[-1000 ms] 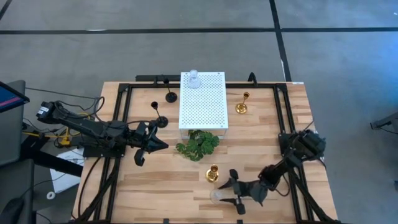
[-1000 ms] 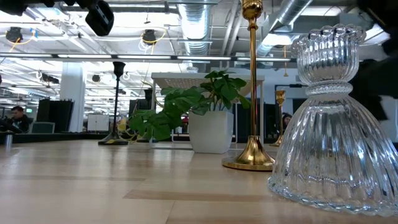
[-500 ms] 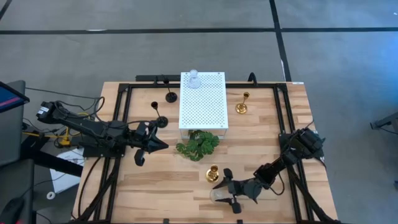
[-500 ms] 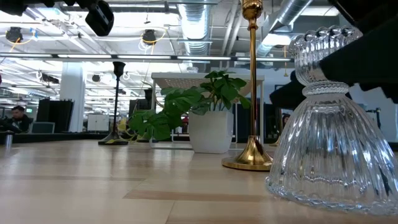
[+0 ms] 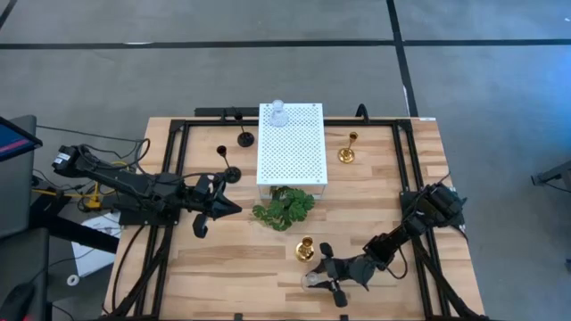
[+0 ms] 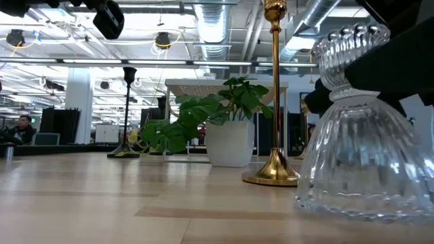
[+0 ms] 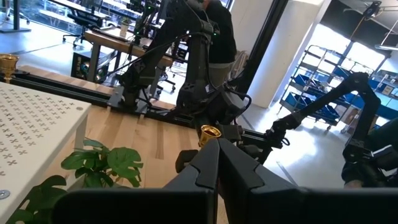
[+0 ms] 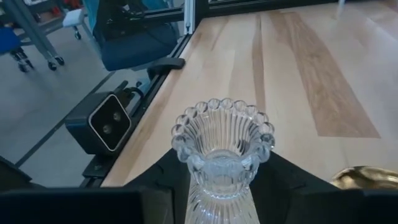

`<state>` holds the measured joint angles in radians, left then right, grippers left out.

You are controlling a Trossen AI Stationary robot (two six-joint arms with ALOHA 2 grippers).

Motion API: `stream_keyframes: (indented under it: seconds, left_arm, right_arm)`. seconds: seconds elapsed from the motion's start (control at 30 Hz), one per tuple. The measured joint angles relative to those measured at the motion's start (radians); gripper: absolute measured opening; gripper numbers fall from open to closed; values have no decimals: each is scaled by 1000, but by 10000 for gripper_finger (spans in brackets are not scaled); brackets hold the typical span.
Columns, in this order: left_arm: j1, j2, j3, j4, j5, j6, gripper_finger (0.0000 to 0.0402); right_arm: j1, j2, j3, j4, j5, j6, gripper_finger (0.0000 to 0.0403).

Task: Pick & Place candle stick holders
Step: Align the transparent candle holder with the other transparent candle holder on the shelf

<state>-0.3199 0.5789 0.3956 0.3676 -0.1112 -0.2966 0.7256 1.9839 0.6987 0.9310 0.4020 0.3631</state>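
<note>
Wooden desk [image 5: 223, 267] under me, grey floor around. Clear glass holder [image 8: 222, 158] at near desk edge, upright, cup up, just beside gold holder [image 5: 305, 249]. My right gripper [image 5: 326, 270] low over desk, fingers closed on glass holder's neck. Second glass holder [image 5: 277, 113] upright on white perforated platform [image 5: 292, 147]. Left gripper [image 5: 234, 207] shut, empty, parked beside green sprig [image 5: 284, 207].

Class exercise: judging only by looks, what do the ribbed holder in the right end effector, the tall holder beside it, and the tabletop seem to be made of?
Ribbed holder: looks like clear pressed glass; you see through it, and it has a beaded rim and fluted sides.
Tall holder: probably polished brass or gold-plated metal; shiny, mirror-like yellow stem and base.
Tabletop: likely pale wood, matte, showing plank seams and grain.
</note>
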Motion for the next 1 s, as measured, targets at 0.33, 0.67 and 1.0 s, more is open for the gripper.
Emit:
stream_keyframes:
  seconds: [0.33, 0.67, 1.0]
  left_arm:
    - [0, 0, 0, 0, 0, 0, 8]
    - [0, 0, 0, 0, 0, 0, 8]
    - [0, 0, 0, 0, 0, 0, 8]
  right_arm:
    - [7, -107, 0, -127, -17, 31, 117]
    - [7, -402, -1, -396, -18, 23, 117]
    - [-6, -712, 19, -656, -12, 30, 117]
